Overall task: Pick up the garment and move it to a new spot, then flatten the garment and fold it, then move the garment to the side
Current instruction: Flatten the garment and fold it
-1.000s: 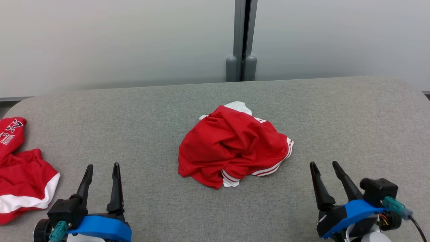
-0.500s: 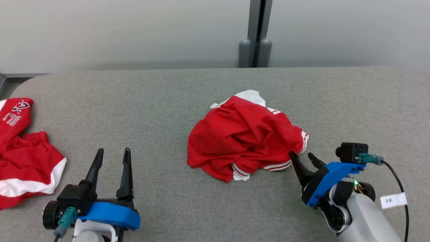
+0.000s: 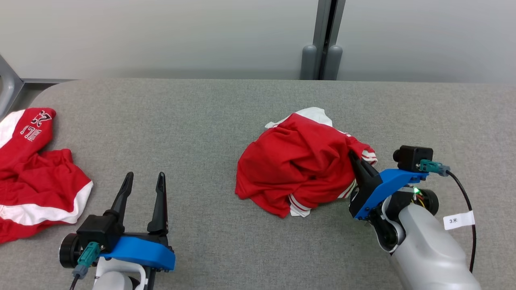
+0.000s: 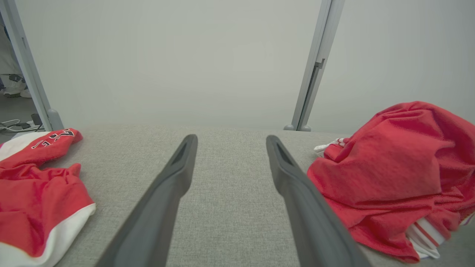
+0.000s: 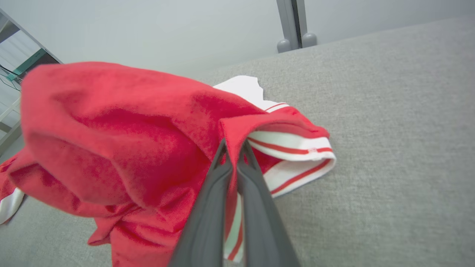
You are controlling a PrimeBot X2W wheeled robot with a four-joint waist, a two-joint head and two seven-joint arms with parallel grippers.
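The garment (image 3: 296, 165) is a crumpled red jersey with white, red-striped trim, lying in a heap at the middle of the grey table (image 3: 209, 117). My right gripper (image 3: 354, 155) is shut on a red fold at the heap's right edge, beside the striped cuff. In the right wrist view the two fingers (image 5: 233, 148) pinch that fold of the garment (image 5: 122, 137), which is lifted a little there. My left gripper (image 3: 145, 179) stands open at the lower left, apart from the heap, with bare table between its fingers (image 4: 178, 174). The garment (image 4: 397, 167) lies to its right.
A second red and white garment (image 3: 32, 169) with printed lettering lies at the table's left edge, also seen as red cloth (image 4: 33, 185) in the left wrist view. A grey post (image 3: 322, 40) stands behind the table against a pale wall.
My right gripper has reached forward into the heap's right edge and shut on a red fold. The head camera has shifted, so the scene slid rightward. The left gripper has stayed open.
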